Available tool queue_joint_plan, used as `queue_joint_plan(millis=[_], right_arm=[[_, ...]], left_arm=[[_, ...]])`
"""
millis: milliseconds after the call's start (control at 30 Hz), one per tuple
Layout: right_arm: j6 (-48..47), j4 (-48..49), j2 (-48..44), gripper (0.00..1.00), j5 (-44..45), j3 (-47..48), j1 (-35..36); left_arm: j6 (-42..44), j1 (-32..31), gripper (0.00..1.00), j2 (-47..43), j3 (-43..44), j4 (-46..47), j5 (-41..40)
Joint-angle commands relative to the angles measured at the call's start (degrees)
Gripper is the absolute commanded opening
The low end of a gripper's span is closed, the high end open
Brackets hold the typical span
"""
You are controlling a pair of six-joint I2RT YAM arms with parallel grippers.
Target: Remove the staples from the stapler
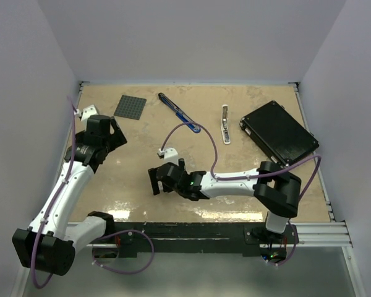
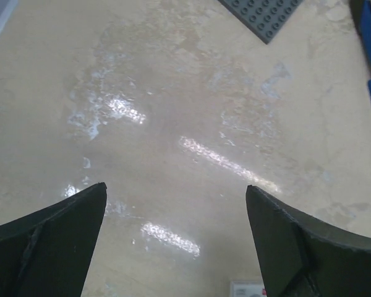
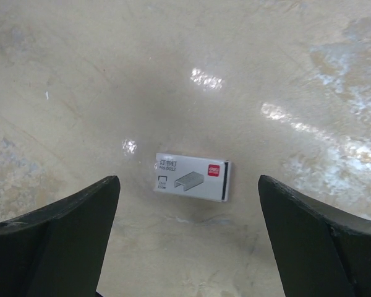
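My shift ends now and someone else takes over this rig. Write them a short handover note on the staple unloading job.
Left gripper: open, holding nothing.
Right gripper: open, holding nothing; the small white staple box lies just ahead of its fingers.
Stapler: lies at the far side of the table, right of the grey studded plate, free of both grippers.
Staples: none can be made out loose; whether any sit in the stapler cannot be told.
Done: nothing that shows.
Left: pick up the stapler, open it, get the staples out.
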Motion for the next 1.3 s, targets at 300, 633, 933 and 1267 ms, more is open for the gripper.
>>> queue_joint_plan(millis=[300, 633, 933, 1267], right_arm=[[-1.38, -7.07, 5.17, 0.99, 8.16, 6.06, 4.23], [0.28, -7.07, 9.57, 0.93, 7.29, 8.17, 4.23], [-0.24, -5.84, 10.63, 0.78, 7.37, 8.17, 4.23], [-0.77, -4.61, 9.92, 0.62, 7.63, 6.94, 4.23]], left_arm=[[5.71, 0.26, 0.99, -5.81, -11.95, 5.88, -4.44], [6.15, 0.26, 0.97, -0.8, -11.33, 5.18, -3.21], [6.15, 0.26, 0.96, -1.32, -11.77, 5.44, -3.03], [6.33, 0.26, 0.96, -0.97, -11.77, 5.44, -2.59]])
